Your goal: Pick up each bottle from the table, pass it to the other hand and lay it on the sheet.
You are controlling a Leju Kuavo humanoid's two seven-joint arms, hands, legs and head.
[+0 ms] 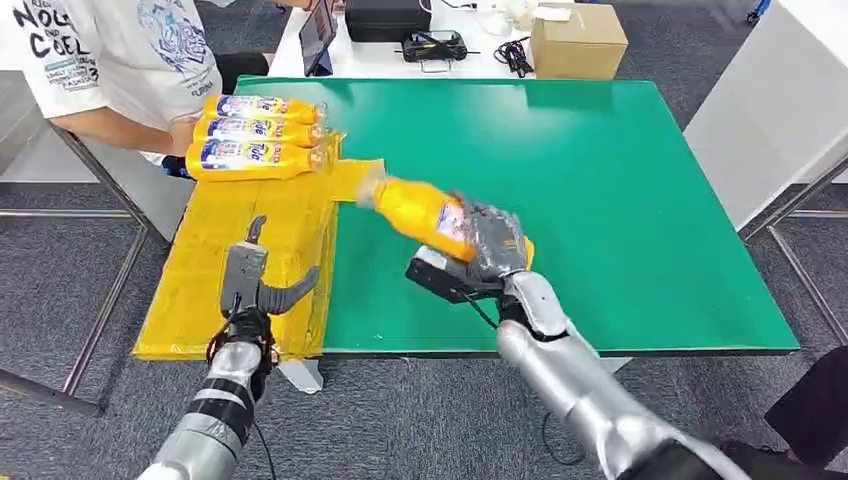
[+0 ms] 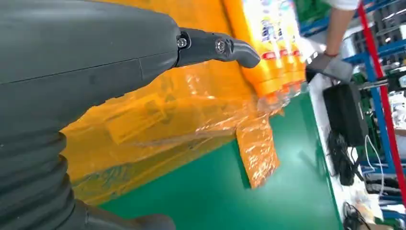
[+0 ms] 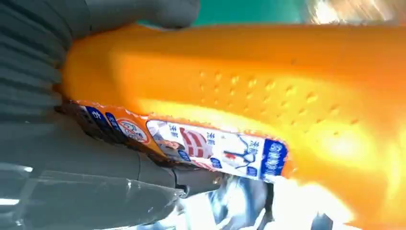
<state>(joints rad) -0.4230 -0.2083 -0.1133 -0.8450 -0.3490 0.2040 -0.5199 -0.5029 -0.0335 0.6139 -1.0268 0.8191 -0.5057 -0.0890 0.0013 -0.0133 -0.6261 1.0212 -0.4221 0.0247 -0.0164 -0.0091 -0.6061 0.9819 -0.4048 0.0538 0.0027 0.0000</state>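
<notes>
Orange bottle [image 1: 425, 212] gripped by right robot hand [image 1: 488, 250], held tilted above green surface [image 1: 620, 200]. Left robot hand [image 1: 255, 285] open over yellow sheet [image 1: 200, 270]. Handover judged next; hands must be brought together.

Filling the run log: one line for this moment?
right hand: holds orange bottle | left hand: open above yellow sheet | three bottles on sheet
</notes>
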